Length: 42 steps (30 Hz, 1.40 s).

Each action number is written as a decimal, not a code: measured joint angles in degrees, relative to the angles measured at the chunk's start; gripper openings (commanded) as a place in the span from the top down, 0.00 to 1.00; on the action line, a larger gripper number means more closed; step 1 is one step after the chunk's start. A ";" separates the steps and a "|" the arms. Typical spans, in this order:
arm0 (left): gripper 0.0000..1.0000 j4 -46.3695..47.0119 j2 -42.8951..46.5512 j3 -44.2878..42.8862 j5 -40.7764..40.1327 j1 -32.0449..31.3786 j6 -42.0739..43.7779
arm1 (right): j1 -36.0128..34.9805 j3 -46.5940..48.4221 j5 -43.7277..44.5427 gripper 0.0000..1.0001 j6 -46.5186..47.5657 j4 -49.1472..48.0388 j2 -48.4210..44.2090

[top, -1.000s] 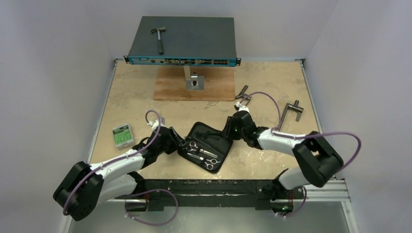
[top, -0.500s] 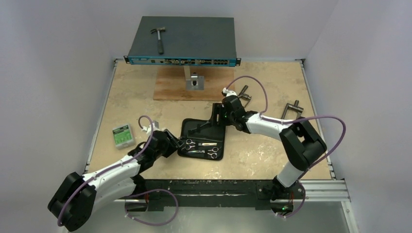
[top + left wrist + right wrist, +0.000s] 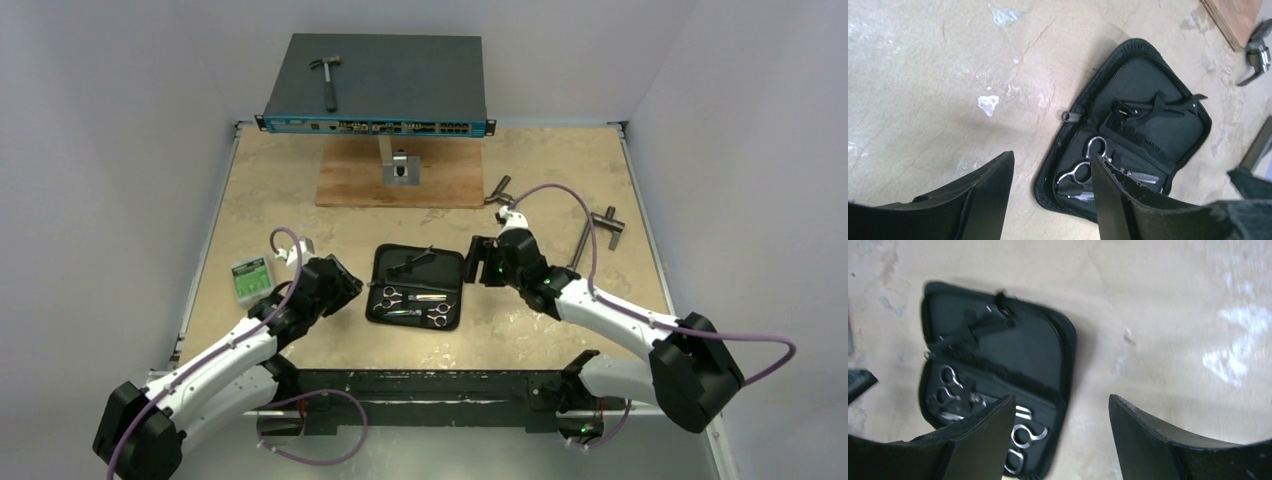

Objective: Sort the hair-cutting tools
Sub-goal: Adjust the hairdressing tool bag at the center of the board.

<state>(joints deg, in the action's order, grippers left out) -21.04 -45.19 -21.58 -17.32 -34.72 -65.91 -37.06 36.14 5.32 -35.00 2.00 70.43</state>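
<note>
Top external view: I see a soft black zip case lying open and flat on the tan table, between my two claws. The two small silver scissors lie inside it, in the half nearer to my arms, with their round finger rings showing. The narrow black comb and the thin black hair clip sit in the other half, and the clip lies at a slant.

My left claw is just beside the left edge of the case. Its two black fingers are spread apart and hold nothing.

My right claw is near the far right corner of the case. Its fingers are spread wide, and nothing is between them.

A little green box lies on the table to the left of my left claw.
</note>
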 measured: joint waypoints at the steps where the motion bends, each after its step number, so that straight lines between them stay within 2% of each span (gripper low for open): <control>1: 0.43 0.00 -1.05 -0.59 -0.24 0.33 0.57 | 0.00 -2.05 -0.04 0.33 -0.57 -0.28 -1.57; 5: 0.43 1.33 -6.69 -1.84 -0.20 1.49 1.64 | 0.00 -10.10 -0.63 0.34 -3.37 -2.73 -6.32; 9: 0.44 2.25 -10.80 -1.77 0.96 1.97 2.08 | 0.00 -13.99 -2.08 0.34 -6.14 -6.27 -7.61; 15: 0.48 6.01 -13.40 -0.13 4.37 2.05 2.45 | 0.00 -15.93 -4.87 0.33 -9.40 -11.87 -5.75; 22: 0.49 16.06 -14.75 3.13 9.44 1.57 2.56 | 0.00 -15.93 -5.29 0.32 -11.17 -13.73 -5.92; 26: 0.49 19.52 -15.30 4.04 10.36 -1.84 2.56 | 0.00 -15.93 -5.09 0.32 -11.54 -12.90 -7.67; 31: 0.50 21.88 -17.09 4.00 10.49 -10.43 1.99 | 0.00 -15.93 -4.20 0.32 -11.85 -11.26 -10.16; 35: 0.50 23.23 -18.47 3.61 10.51 -14.78 1.38 | 0.00 -15.91 -2.19 0.31 -11.91 -9.16 -12.15; 39: 0.48 19.39 -17.31 2.45 10.10 -16.74 1.44 | 0.00 -15.52 -0.13 0.31 -11.89 -7.10 -13.16; 42: 0.45 12.50 -10.38 1.90 6.40 -16.74 1.64 | 0.09 -15.17 1.09 0.31 -11.87 -5.86 -13.25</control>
<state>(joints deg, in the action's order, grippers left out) -8.54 -55.57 -19.68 -10.92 -51.46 -64.27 -36.97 20.97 6.42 -46.87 -3.86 57.19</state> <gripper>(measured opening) 0.527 0.686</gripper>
